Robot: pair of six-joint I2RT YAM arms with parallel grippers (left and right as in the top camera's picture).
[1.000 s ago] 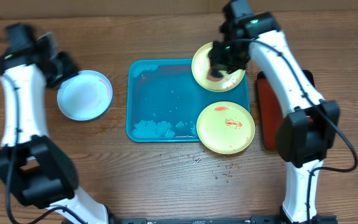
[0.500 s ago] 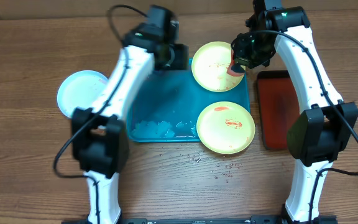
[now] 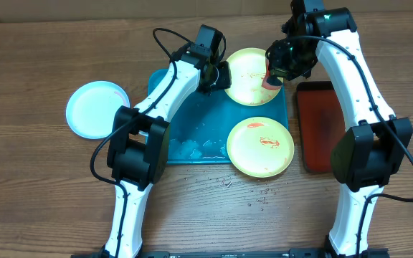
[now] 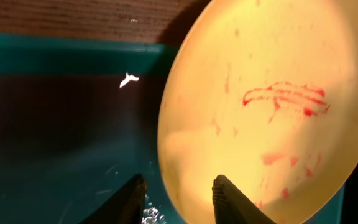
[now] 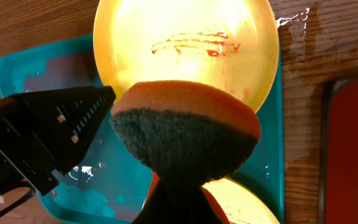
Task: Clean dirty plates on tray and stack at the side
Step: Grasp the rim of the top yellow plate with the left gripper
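The turquoise tray holds two pale yellow-green plates with red smears, one at its far right corner and one at its near right. The blue-white plate lies on the table left of the tray. My left gripper is open at the far plate's left rim; in the left wrist view its jaws straddle the edge of that plate, one finger over the tray. My right gripper is shut on an orange and dark sponge at the right edge of the far plate.
A dark red black-rimmed tray lies right of the turquoise tray. White foam sits at the tray's near edge. Small red spots mark the table in front of the tray.
My left arm has swung from the blue-white plate at the left across to the far plate's left rim. My right gripper with the sponge has shifted from the plate's middle to its right edge.
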